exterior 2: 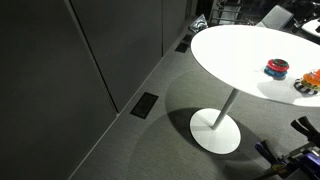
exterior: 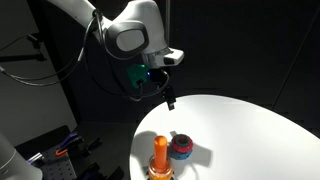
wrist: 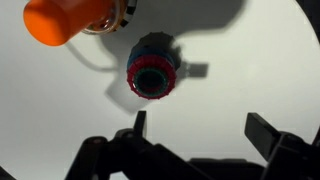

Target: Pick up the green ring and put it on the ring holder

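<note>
On the table [exterior: 250, 120], ring holder [exterior: 160, 153], ring stack [exterior: 181, 147].

Glossy white rounded arm [exterior: 128, 22] with a grey circular joint cap [exterior: 130, 40], black cables [exterior: 92, 62] trailing behind, a green glow [exterior: 136, 72] at the wrist, and a matte black gripper [wrist: 200, 130] with 2 angular fingers [wrist: 262, 130]

Exterior views: near, slightly above table [exterior: 260, 125]; far, high, angled down on table [exterior 2: 235, 50] and floor [exterior 2: 110, 140]; wrist view close, straight down; all share ring holder [wrist: 60, 20].
</note>
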You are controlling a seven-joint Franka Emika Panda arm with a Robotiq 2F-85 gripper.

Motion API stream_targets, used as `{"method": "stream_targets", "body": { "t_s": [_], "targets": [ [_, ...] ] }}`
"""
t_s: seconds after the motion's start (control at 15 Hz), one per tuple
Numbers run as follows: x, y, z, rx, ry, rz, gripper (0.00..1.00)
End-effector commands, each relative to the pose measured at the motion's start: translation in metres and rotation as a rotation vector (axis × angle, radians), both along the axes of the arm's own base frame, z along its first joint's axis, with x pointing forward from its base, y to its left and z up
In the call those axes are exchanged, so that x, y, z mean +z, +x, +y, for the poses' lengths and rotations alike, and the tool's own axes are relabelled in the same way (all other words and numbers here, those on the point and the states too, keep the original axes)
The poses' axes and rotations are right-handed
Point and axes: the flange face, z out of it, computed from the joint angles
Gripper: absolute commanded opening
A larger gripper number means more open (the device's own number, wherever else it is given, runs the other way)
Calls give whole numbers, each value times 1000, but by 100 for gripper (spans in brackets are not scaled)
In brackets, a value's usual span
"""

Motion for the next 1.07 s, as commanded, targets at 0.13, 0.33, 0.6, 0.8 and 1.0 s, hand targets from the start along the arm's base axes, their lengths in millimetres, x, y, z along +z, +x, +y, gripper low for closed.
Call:
{"method": "stream_targets", "body": {
  "t_s": [0.13,0.33,0.6,0.8,1.0],
  "targets": [
    [-28,32,-39,-71,-23,30,100],
    [-49,41,-54,-91,-26,45,100],
    [-84,46,-65,-105,-19,55,100],
    [-105,46,-68,-126,11,66,100],
    [-121,46,-71,-143,32,62,100]
  ]
}}
